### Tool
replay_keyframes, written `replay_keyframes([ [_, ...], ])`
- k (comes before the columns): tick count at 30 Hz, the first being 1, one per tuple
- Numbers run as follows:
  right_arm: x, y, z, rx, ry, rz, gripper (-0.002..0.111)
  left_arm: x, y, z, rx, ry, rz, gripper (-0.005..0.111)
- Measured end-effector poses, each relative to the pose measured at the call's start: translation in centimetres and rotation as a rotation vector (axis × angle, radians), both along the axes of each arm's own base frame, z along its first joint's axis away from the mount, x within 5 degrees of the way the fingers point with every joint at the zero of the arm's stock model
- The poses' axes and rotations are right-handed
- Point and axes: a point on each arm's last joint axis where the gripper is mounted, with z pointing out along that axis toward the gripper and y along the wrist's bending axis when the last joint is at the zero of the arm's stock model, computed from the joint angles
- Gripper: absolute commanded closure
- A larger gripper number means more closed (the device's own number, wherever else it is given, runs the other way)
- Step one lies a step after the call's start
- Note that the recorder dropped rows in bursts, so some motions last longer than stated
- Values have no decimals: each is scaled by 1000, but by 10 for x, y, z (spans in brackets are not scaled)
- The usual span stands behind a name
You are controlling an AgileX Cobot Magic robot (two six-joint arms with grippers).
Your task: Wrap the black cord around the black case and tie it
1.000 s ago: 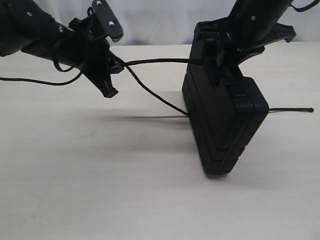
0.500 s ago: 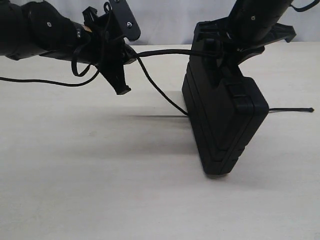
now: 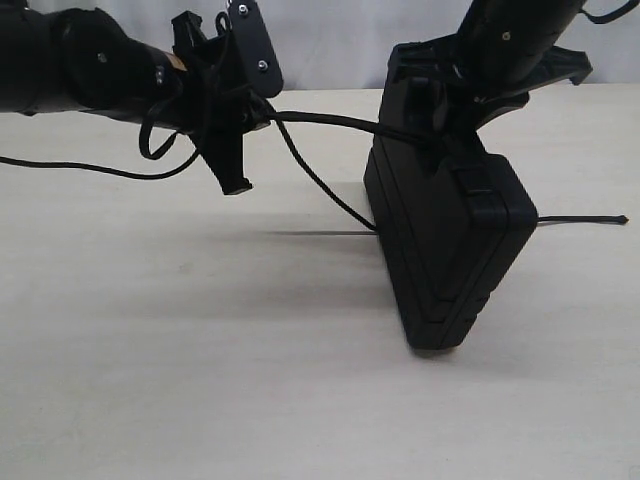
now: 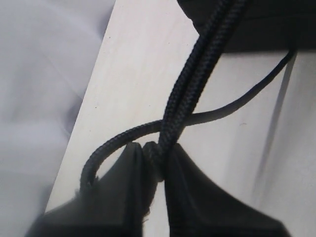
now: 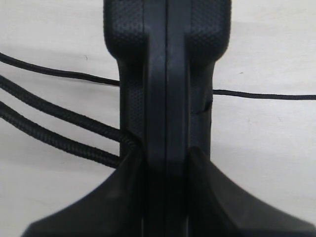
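— What has the left hand (image 4: 155,165) got?

— It is pinching the black cord (image 4: 192,84), fingers pressed together on the braid, raised over the table's (image 3: 200,380) far left part.

— And from there?

— A doubled stretch runs from it toward the right, roughly along the far edge, to the top of the black case (image 3: 450,250). Another strand drops slanting to the case's foot, and a thin tail lies toward the right edge.

— The case itself?

— It stands on a narrow end, slightly tilted, right of the middle. The right hand (image 5: 165,153) clamps its upper edge from above.

— So which hand does the wrapping?

— I'd say the left. The case lies to its right, with the cord passing beneath, so the cord must travel up and over the top while the right hand steadies it.
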Motion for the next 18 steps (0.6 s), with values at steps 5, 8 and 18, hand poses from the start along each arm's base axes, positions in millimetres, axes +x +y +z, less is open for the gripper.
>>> replay_keyframes([
  [5,0,0,0,0,0,0,104,-5,-10,1,-9,-10,-22,107],
  [8,0,0,0,0,0,0,104,-9,-17,1,-13,-11,-38,107],
  [18,0,0,0,0,0,0,104,-21,-31,-2,-5,33,-89,107],
])
